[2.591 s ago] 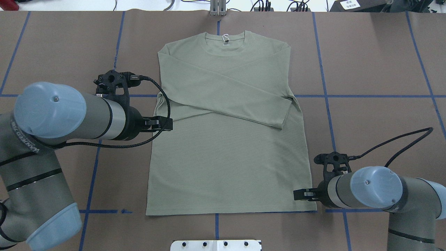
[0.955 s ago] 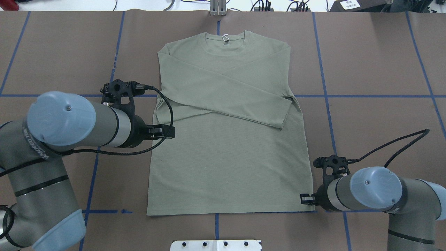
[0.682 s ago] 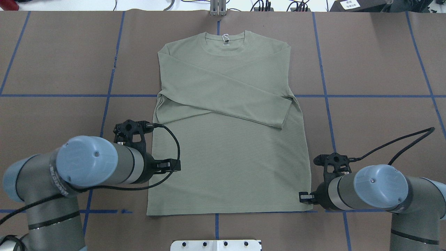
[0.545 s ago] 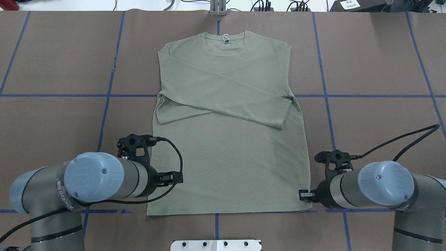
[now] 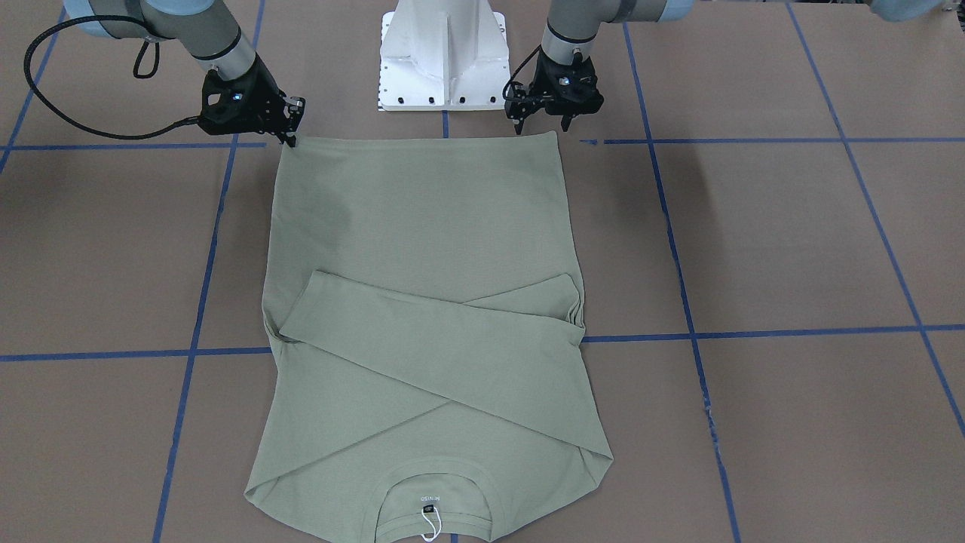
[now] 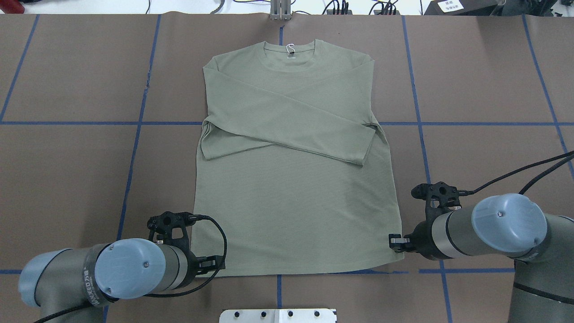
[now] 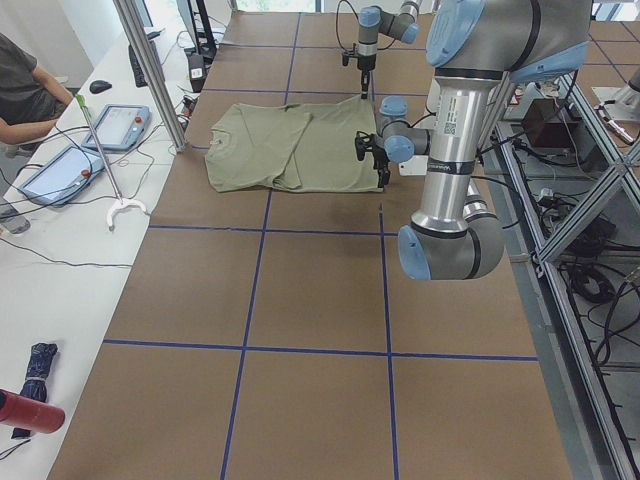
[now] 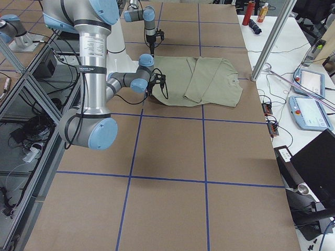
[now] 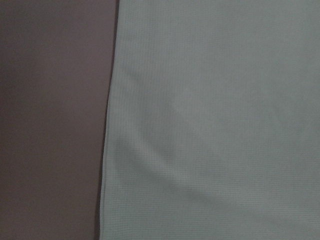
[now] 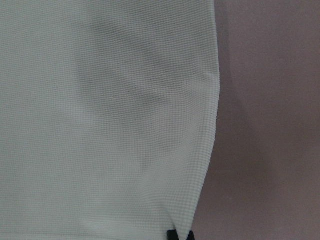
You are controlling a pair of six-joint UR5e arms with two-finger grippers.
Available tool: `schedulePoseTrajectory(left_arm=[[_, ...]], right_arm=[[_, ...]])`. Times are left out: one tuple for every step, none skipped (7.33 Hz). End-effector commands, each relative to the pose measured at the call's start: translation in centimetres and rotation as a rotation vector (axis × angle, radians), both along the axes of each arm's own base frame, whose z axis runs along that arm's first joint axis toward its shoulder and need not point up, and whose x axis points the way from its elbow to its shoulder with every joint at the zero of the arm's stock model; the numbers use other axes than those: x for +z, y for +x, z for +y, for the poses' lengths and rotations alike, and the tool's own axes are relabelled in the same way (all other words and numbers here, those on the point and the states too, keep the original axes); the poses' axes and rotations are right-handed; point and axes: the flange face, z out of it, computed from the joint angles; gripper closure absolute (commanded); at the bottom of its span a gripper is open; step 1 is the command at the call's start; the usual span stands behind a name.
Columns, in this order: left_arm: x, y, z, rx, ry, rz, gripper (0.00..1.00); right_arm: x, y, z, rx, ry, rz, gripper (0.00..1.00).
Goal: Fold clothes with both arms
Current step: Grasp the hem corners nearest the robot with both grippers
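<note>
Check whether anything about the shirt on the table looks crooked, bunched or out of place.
Nothing much stands out. The shirt lies flat and straight, its sleeves crossed neatly over the chest. The only flaw is a faint ripple along the side edge near the right gripper, by the hem corner.

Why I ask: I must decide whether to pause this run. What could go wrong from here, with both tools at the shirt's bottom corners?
1. The left tool looks open at the hem of the shirt, while the right tool sits at the other corner. Uneven grips could skew the fold.
2. The crossed sleeves lie loose on top and may slide or bunch when the hem is carried up.
3. Either tool might pinch only the top layer.
</note>
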Motion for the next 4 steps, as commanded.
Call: schedulePoseTrajectory(left_arm=[[2.05,1.32,0.2,0.003,-0.008,-0.054,0.07],[2.24,1.53,0.25,0.004,-0.009,-0.058,0.09],[2.26,1.53,0.25,0.004,-0.01,-0.06,0.14],[2.09,1.58,0.24,0.004,-0.009,-0.057,0.2]], right_arm=[[-0.19,0.32,-0.21,0.006,0.001,-0.004,1.0],[-0.19,0.36,-0.27,0.008,0.001,-0.004,1.0],[-0.2,0.36,-0.24,0.005,-0.001,-0.005,1.0],[-0.13,0.51,-0.41,0.01,-0.001,-0.003,1.0]])
